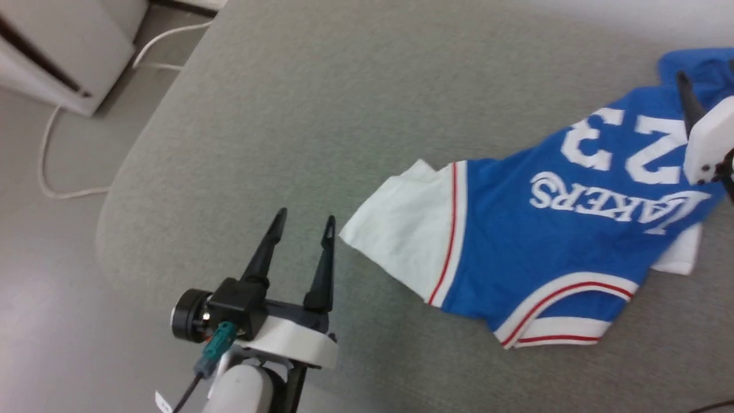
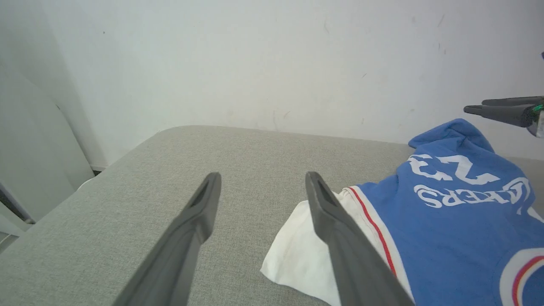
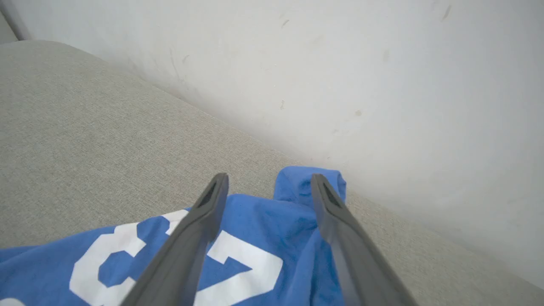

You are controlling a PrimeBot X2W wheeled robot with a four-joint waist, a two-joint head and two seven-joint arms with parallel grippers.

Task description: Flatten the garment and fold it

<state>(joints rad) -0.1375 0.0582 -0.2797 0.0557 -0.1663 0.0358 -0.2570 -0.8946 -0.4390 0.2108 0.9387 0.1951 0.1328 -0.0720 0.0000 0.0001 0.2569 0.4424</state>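
The garment lies rumpled on the right part of the grey cloth-covered table, its print side up. In the head view the white "LAKERS 23" lettering reads upside down. One white sleeve spreads flat towards the left. The striped neck trim lies at the near edge, and at the far end a blue fold is bunched up into a peak close to the wall.

The right hand hangs over the "23" and this blue peak. Its two fingers are spread wide with nothing between them, and the cloth lies loose below.

The left hand is just beside the edge of the white sleeve, over bare table. Its fingers are likewise spread and hold nothing.

Beyond the table's rounded corner, a white cable trails across the floor beside a white cabinet.
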